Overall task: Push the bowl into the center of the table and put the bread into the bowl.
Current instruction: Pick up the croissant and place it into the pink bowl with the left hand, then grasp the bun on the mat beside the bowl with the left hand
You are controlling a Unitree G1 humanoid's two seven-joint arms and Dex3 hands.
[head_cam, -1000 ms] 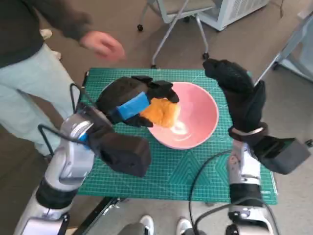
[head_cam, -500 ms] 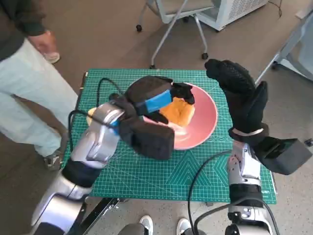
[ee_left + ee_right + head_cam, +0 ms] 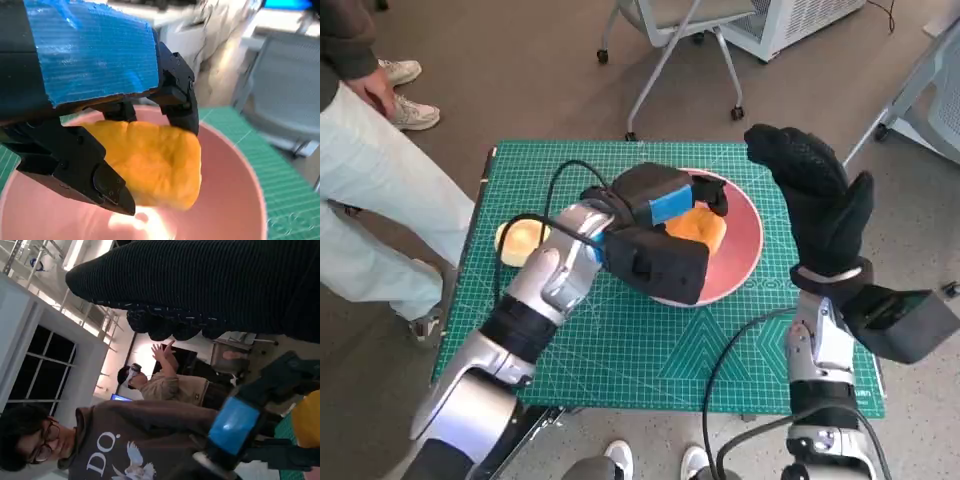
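Bowl: the pink bowl (image 3: 740,240) sits on the green mat (image 3: 620,340) that covers the counter, a bit to the far right of the mat's middle.
Bread: the orange bread (image 3: 698,227) is over the inside of the bowl. In the left wrist view the bread (image 3: 150,162) is up above the shiny bottom of the bowl (image 3: 240,200), not lying on it.
Left hand: the left hand (image 3: 660,200), black with blue tape on its back, reaches over the bowl from the near left. It is holding the bread.
Fingers and bread: in the left wrist view the black fingers (image 3: 177,95) press on the far side of the bread and the thumb side presses on the near side, so the bread is squeezed between them.
Right hand: the right hand (image 3: 815,195) in the black glove is held up to the right of the bowl. It touches nothing and holds nothing, and its fingers look straight.
Other bread: a pale round roll (image 3: 520,240) lies on the mat, left of the bowl, well apart from it.
Person: a person (image 3: 370,180) in light trousers stands at the left of the counter.
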